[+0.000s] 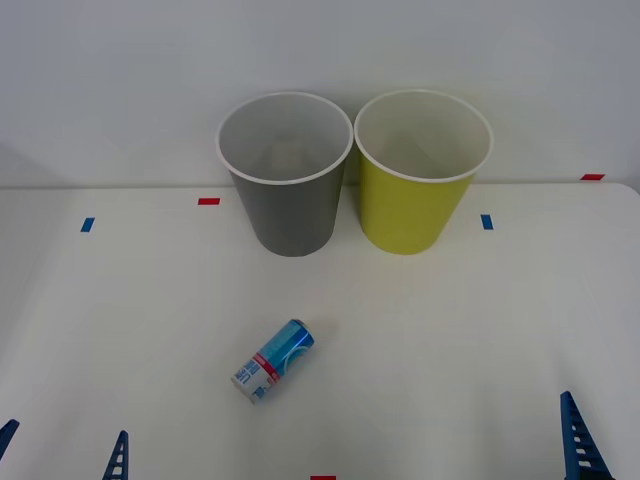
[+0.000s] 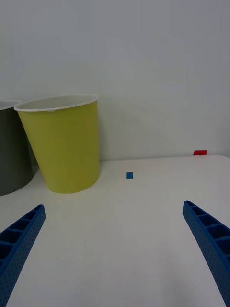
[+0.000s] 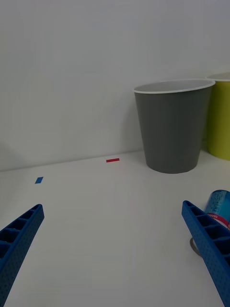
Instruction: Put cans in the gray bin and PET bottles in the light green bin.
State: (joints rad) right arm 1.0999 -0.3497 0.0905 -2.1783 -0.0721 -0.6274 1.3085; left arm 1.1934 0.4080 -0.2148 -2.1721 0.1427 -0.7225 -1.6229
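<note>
**Stock on the table: one can, two bins, both grippers empty**

Item 1. Your left gripper [image 1: 62, 452], raised above the near edge of the table [image 1: 480, 330] on the left. Its blue ribbed fingers [image 3: 21, 237] stand spread wide with nothing between them.

Item 2. Your right gripper [image 2: 115, 249], raised above the near edge on the right, likewise released, fingers [image 2: 206, 235] apart and holding nothing.

Item 3. The can [image 1: 274, 360], blue with a red-and-white band and silver ends. It lies on its side on the white table, ahead of your left gripper and a little to its right, its long axis running diagonally. In the left wrist view it sits just beyond one finger, partly hidden by it.

Item 4. The gray bin [image 1: 288, 190], upright, white rim, standing at the far side of the table, well beyond the can.

Item 5. The light green bin [image 1: 418, 185], upright, white rim, just to the right of the gray bin; you cannot tell whether the two touch.

Item 6. Small red tape marks [image 1: 208, 201] and blue tape marks [image 1: 487, 221] stuck flat on the table around the bins, with another red one at the near edge.
</note>
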